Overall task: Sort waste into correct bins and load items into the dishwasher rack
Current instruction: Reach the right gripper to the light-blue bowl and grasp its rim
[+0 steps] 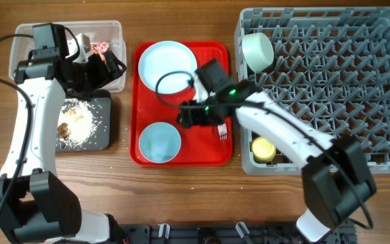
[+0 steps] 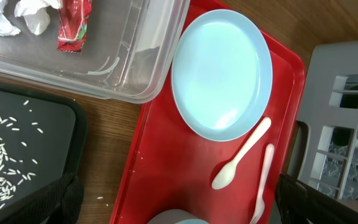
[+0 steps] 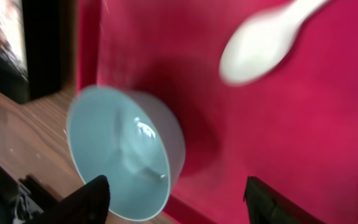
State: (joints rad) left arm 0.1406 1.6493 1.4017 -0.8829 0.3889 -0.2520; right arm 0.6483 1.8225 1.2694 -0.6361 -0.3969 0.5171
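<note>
Crumpled white tissue (image 2: 33, 15) and a small red printed wrapper (image 2: 73, 28) lie in the clear plastic rectangular tub (image 2: 166, 37) at the far left of the wooden table (image 1: 181, 190). Just on the near side of it, the shallow black rectangular tray (image 1: 103, 122) holds beige-white rice-like scraps (image 1: 80, 125) with brownish lumps. The flat red tray (image 1: 212, 51) in the middle carries a pale blue round plate (image 1: 164, 64) at its far end and a pale blue bowl (image 1: 160, 142) at its near end. A white plastic spoon (image 2: 241, 155) lies beside a white fork (image 2: 263, 180) along its right side. At right, the large grey plastic rack (image 1: 330, 88) has a mint-green bowl (image 1: 257, 51) in its far left corner and a small yellow cup (image 1: 263, 149) in its near left corner. The left gripper (image 1: 107, 64) hangs above the tub's right part, jaws spread wide and empty. The right gripper (image 3: 176, 199) hovers over the red tray between plate and bowl, jaws apart with nothing between them. Its view is blurred, but no finger touches the bowl's rim.
</note>
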